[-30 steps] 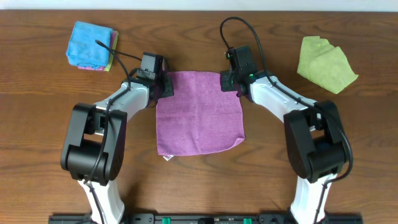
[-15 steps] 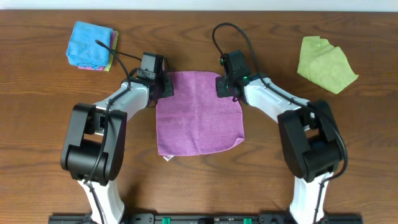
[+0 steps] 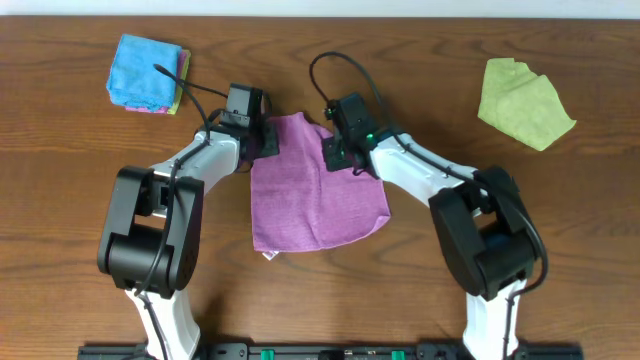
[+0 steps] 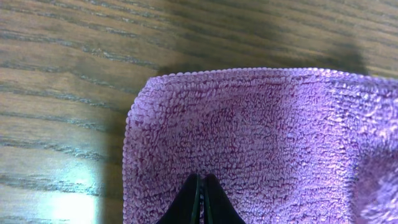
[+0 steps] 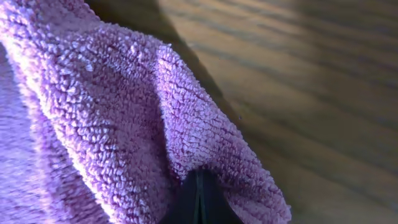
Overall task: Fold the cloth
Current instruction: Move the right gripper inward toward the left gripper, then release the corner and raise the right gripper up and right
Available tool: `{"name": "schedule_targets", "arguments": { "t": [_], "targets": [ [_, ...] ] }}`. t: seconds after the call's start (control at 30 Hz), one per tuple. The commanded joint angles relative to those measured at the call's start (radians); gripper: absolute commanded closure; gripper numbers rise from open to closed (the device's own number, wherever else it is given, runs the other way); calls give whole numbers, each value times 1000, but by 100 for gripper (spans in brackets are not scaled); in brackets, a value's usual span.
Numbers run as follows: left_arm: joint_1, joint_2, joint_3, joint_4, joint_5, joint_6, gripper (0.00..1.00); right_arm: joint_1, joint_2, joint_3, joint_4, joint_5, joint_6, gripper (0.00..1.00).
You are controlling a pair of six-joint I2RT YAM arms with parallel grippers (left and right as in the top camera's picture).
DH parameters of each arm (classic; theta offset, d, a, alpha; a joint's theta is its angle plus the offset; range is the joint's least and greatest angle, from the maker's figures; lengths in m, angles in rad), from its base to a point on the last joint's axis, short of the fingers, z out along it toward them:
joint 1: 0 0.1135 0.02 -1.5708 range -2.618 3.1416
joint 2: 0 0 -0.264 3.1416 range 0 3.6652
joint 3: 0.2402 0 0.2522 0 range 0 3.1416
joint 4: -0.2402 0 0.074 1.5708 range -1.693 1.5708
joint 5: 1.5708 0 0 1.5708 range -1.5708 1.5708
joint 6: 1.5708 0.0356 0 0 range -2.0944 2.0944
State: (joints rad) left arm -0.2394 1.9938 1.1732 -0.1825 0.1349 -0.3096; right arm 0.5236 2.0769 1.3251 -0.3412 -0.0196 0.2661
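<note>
The cloth (image 3: 318,190), purple, lies on the desk (image 3: 420,290) between the two arms, its near edge flat and free, well behind both claws. The left claw (image 4: 200,186) is clenched on it just inside the far left corner, which lies flat; I judge it serves as an anchor. The right claw (image 5: 198,180) grips the far right corner, bunched and raised off the wood, likely to carry it over for the fold. Count: one purple cloth, two claws. Well to the right claw's right sits one crumpled green rag (image 3: 525,90); far off the left claw's left, one folded pile (image 3: 148,75), blue on top
</note>
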Motion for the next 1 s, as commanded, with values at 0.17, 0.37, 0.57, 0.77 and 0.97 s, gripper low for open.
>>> {"name": "schedule_targets", "arguments": {
  "t": [0.17,0.37,0.57,0.77,0.97],
  "targets": [
    [-4,41,-31,-84,-4,18,94,-9,18,12,-8,-3,-13,98],
    [-4,41,-31,-120,-5,18,94,-40,18,12,-9,-3,-13,61],
    [-4,41,-31,-124,-4,18,94,-41,18,12,-16,-3,-13,1],
    [-4,41,-31,-140,-7,42,94,-47,18,12,-14,36,-28,1],
    [-4,41,-31,-156,-8,45,94,-66,14,32,-21,120,-28,1]
  ]
}}
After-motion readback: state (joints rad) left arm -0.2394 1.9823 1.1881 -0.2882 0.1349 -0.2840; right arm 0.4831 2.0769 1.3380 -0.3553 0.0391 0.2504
